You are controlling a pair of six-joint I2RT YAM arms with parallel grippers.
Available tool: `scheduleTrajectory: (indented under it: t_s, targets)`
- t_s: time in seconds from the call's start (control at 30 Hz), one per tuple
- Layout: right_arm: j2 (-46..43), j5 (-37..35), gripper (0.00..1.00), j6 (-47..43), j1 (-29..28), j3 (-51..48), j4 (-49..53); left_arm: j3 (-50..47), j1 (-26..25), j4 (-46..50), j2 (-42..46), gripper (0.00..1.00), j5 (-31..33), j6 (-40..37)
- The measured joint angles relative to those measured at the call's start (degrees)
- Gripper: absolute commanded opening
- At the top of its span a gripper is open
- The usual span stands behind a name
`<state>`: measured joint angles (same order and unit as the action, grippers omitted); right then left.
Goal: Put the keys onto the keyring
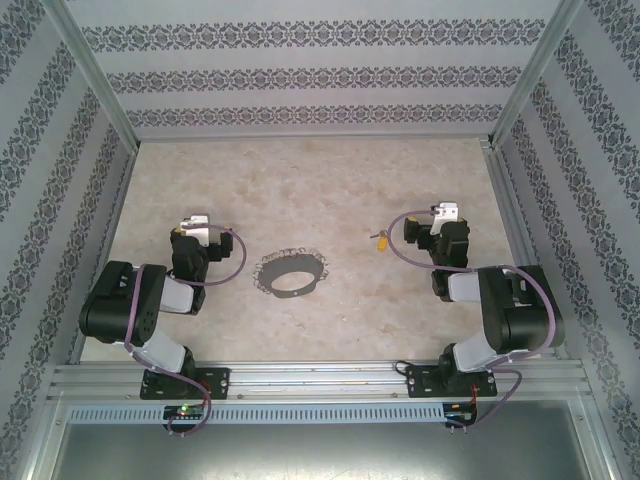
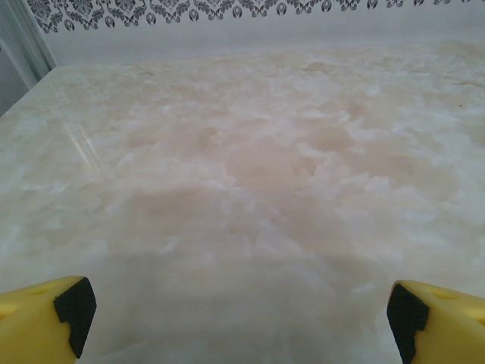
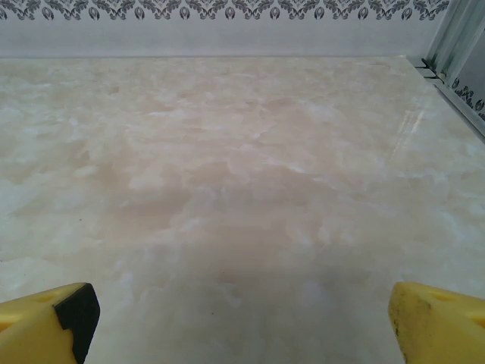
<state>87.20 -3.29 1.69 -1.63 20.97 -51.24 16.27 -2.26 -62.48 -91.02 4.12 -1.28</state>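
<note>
**Between the arms: keyring flat on the table, key loose by the right wrist**

Left gripper (image 2: pixel 242 322): jaws spread wide, nothing held. Its yellow fingertips (image 2: pixel 45 315) with black pads sit at the bottom corners of the wrist view, with bare table (image 2: pixel 242 167) ahead of them. Right gripper (image 3: pixel 242 322): same, wide apart and empty, bare top ahead.

Keyring (image 1: pixel 295 291): off to the right of the left gripper and a bit nearer the bases, roughly midway between the two arms, touching neither. It's a dark hoop lying flat, with small silvery pieces fringing its far edge and sides.

Key (image 1: pixel 381 240): just left of the right gripper's wrist. Grey metal with a yellow-orange tag; the shank is too small to make out. Key and keyring lie well apart with open table between them. The key is not on the hoop.

In the way: a purple cable (image 1: pixel 241 258) loops off the left wrist toward the keyring and stops short of it. A matching loop on the right arm hangs just beside the key. Otherwise it's open table from each gripper to its nearer item.

Surface: glossy beige marbled top, with glare streaks near both side edges.

Room: walls (image 1: pixel 320 80) on three sides, papered in grey damask stripes. Aluminium frame posts (image 1: pixel 95 80) run up at the far corners. A slotted rail (image 1: pixel 320 378) along the near edge carries both bases.
</note>
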Motion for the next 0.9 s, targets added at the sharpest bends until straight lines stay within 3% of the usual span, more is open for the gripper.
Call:
scheduleTrajectory:
  t_s: [0.67,0.9]
  targets:
    - [-0.2,2.2,0.98,-0.2,0.8,0.1,0.4,0.4,0.0,0.3,0.0,1.00,0.0,-0.2]
    - [-9.5,2.1,0.98,-0.1,0.8,0.4,6.4,1.5,0.0,6.5,6.2,1.00,0.7,-0.2]
